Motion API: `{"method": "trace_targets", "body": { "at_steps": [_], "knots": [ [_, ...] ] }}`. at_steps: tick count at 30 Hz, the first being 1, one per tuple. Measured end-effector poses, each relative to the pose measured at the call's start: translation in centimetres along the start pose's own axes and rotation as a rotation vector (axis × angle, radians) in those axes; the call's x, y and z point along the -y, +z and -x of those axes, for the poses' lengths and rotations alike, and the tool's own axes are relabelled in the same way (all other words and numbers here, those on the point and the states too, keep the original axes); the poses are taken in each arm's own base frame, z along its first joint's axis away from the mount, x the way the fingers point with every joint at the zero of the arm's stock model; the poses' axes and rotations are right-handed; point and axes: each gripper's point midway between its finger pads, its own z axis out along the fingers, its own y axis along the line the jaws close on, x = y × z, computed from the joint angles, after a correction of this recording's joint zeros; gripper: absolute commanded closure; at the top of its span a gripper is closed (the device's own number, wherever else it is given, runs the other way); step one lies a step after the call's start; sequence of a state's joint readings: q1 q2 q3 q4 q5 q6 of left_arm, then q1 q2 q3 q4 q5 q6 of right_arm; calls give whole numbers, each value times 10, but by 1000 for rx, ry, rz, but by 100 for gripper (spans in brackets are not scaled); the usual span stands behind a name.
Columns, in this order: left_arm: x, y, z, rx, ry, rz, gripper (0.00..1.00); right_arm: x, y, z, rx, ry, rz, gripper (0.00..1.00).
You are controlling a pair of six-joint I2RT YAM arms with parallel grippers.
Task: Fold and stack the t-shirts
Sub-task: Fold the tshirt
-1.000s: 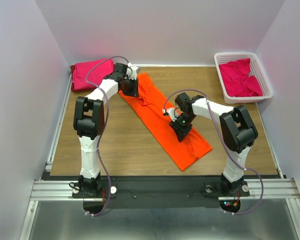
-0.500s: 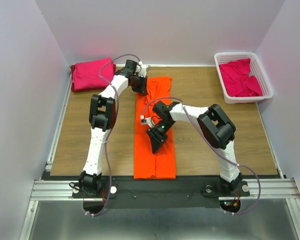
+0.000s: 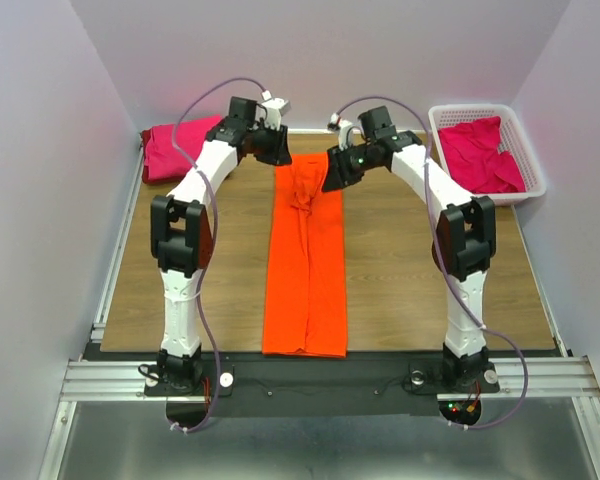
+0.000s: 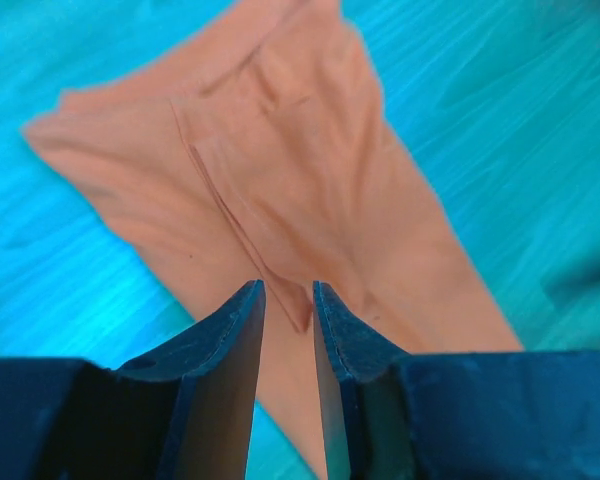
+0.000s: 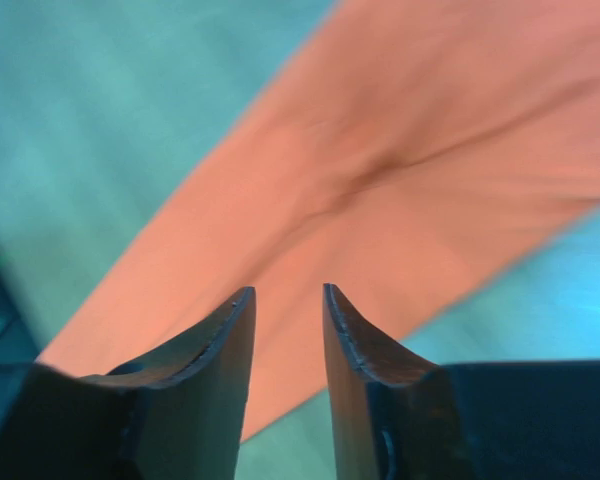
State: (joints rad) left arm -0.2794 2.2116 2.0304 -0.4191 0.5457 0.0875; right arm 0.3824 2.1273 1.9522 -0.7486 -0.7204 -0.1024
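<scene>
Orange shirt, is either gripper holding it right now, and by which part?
Nothing looks held: the left gripper and right gripper hover over the orange shirt's far end, jaws slightly apart, no cloth pinched.

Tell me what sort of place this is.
Probably a robot test cell: left arm and right arm bolted to a metal rail, a wooden table boxed in by plain walls.

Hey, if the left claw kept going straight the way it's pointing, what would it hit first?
Most likely the orange t-shirt: the left claw points down at a creased fold of it, though the gap is hard to judge.
</scene>
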Motion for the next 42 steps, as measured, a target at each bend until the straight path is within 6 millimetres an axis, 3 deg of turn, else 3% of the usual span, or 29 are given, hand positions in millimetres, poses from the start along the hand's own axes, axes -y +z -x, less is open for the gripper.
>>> {"method": "trace_targets", "body": {
  "at_steps": [2, 6, 11, 15, 17, 23, 34, 42],
  "knots": [
    [7, -17, 18, 58, 12, -2, 64, 35, -3, 20, 48, 0, -113, 64],
    [15, -23, 24, 93, 9, -30, 68, 76, 21, 24, 50, 23, -234, 66],
    [9, 1, -34, -30, -85, -53, 71, 111, 58, -12, -38, 102, -321, 69],
    [3, 18, -77, -119, -146, -61, 76, 125, 68, -32, -72, 151, -373, 69],
    [0, 25, -94, -155, -172, -60, 78, 128, 69, -34, -68, 162, -385, 69],
    [-13, 46, -120, -207, -235, -36, 80, 142, 72, -25, -17, 177, -444, 69],
    [-53, 84, -66, -90, -222, -29, 79, 190, 81, 24, 165, 172, -539, 68],
    [-75, 94, -49, -21, -236, -24, 72, 221, 77, 46, 258, 149, -588, 64]
  ]
}}
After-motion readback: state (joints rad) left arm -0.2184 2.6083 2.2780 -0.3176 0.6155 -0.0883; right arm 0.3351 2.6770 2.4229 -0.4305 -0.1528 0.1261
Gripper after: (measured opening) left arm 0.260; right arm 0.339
